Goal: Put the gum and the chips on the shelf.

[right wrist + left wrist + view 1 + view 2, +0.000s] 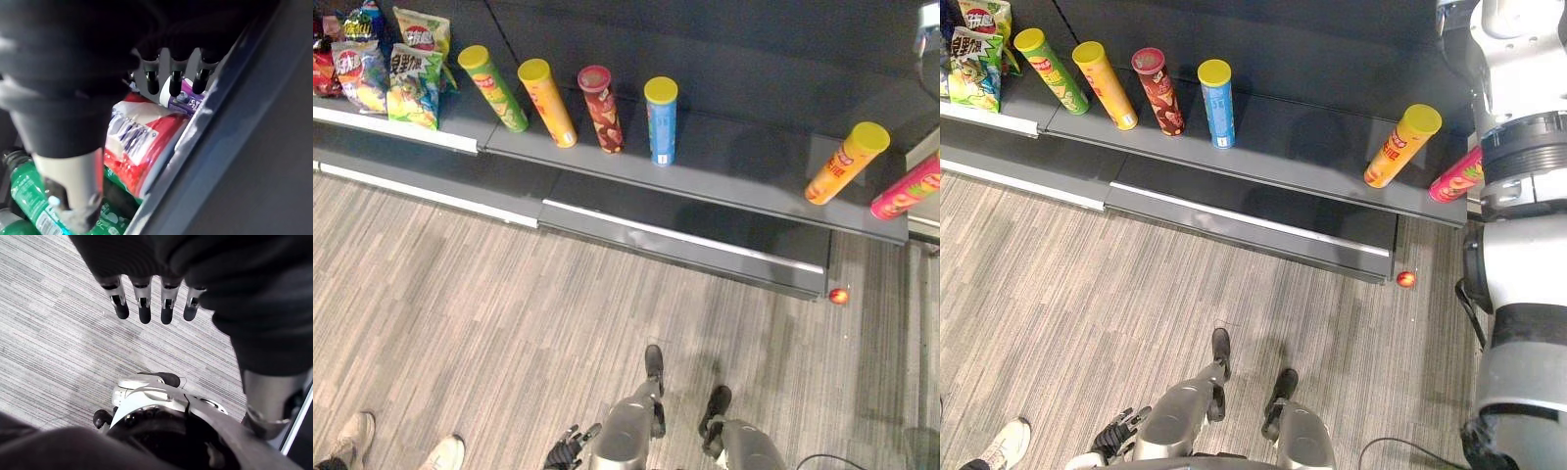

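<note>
Left hand (142, 303) hangs released over grey striped floor (49, 333). Right hand (152, 78) straight-fingered, empty, above red-and-white cylindrical tub (142, 147).

The left hand (145, 308) hangs low beside the body, at the bottom edge of the eye views. Its fingers are straight, a little apart and pointing down, with nothing between them. The right arm (1518, 255) is stretched forward and up along the right side. The right hand (172, 81) also has straight fingers, side by side, not curled around anything.
</note>
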